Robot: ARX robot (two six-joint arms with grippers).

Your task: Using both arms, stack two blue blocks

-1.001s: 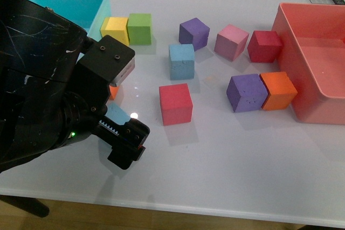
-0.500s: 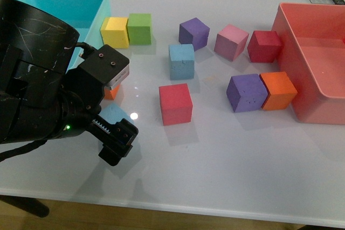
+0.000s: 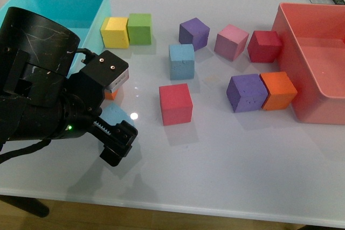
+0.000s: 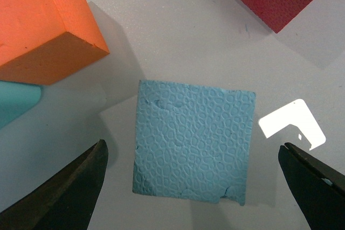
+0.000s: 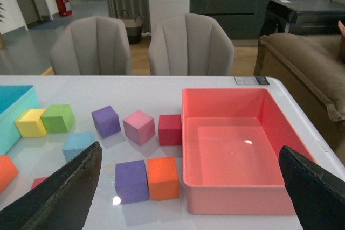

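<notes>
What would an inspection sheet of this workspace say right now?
Surface: glossy white table.
Job's things: first blue block on table between left jaws; second blue block mid-table.
Clutter: yellow cube, green cube, pink cube, purple cubes, red cubes, orange cubes, turquoise bin, pink bin.
Grippers: left gripper open astride it; right gripper open, empty.
Cables: black cable beneath left arm.
Surroundings: two grey chairs, brown sofa.

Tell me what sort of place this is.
Probably an office or showroom lounge used as a test space: a white table with coloured foam cubes, two grey upholstered chairs and a brown sofa beyond.
</notes>
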